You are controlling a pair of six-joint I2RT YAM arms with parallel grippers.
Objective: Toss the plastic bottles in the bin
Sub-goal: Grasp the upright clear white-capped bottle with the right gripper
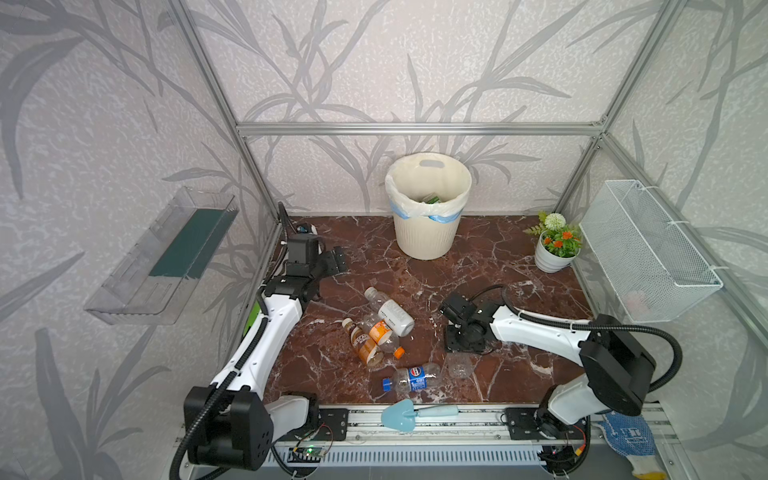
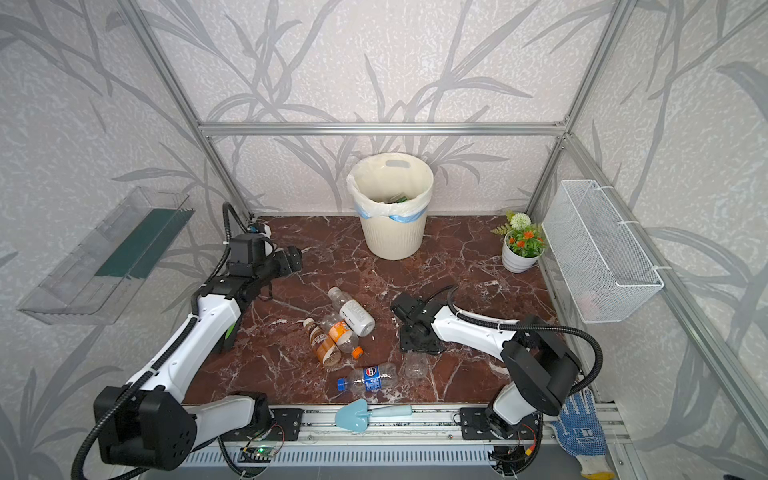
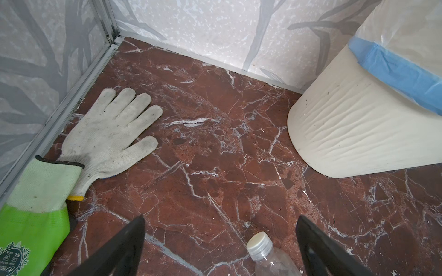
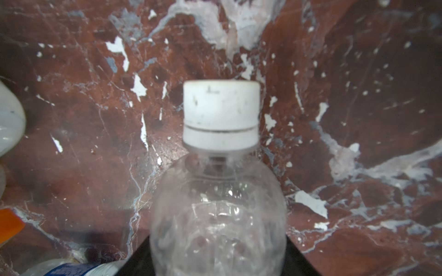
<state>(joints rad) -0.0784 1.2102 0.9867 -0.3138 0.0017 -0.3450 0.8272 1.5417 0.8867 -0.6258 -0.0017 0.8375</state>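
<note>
Veined red marble point(image 4: 358, 71) underlies one dimpled, white-capped bottle point(image 4: 217, 215).

Bottles point(image 1: 392, 313) lie before the bin point(image 1: 424, 239)

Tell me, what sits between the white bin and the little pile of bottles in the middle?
Nothing. In both top views the stretch of marble tabletop between the bin and the three piled bottles is bare.

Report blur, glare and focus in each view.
Both top views: sharp, evenly lit across the red marble tabletop. Left wrist view: crisp on the white knit glove. Right wrist view: soft, the clear white-capped plastic bottle too close, out of focus.
</note>
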